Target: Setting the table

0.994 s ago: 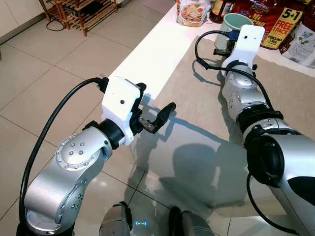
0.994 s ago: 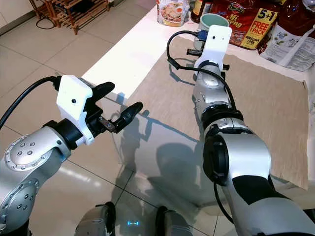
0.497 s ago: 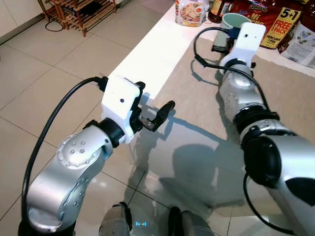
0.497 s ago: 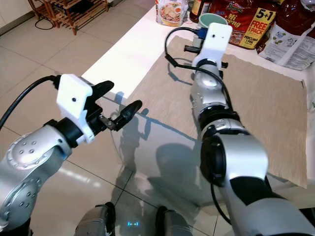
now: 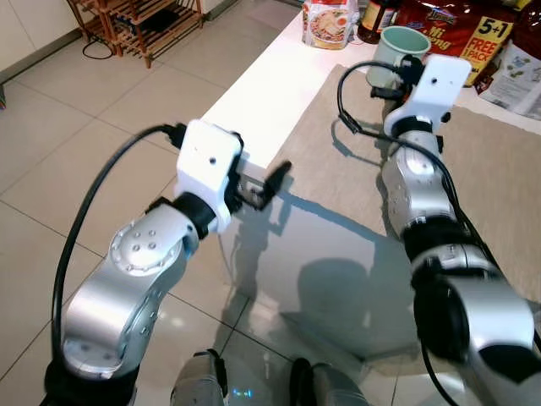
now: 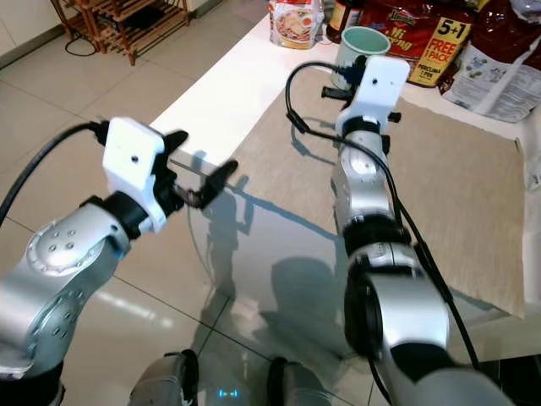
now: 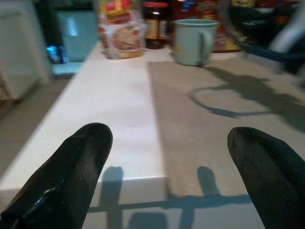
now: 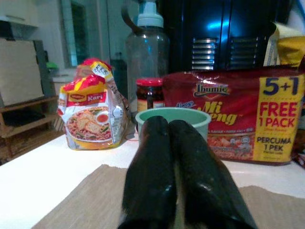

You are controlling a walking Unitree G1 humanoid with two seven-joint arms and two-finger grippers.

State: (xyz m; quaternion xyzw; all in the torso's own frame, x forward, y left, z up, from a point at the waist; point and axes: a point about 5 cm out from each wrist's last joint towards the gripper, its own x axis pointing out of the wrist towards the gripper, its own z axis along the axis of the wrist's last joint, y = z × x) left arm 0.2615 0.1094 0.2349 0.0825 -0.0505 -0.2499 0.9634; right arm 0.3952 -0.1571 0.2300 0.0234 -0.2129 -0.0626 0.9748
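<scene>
White table (image 5: 270, 93) (tan mat (image 5: 499, 161)); left hand (image 7: 167, 167) spread, right hand (image 8: 176, 162) pressed together.

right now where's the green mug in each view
Left eye view: mug at the top, just past the right gripper.
Right eye view: top middle, at the mat's far edge.
Left wrist view: upper middle, handle to its right.
Right wrist view: centre, behind the fingers.
Shared landmark: the noodle packet beside it.
</scene>
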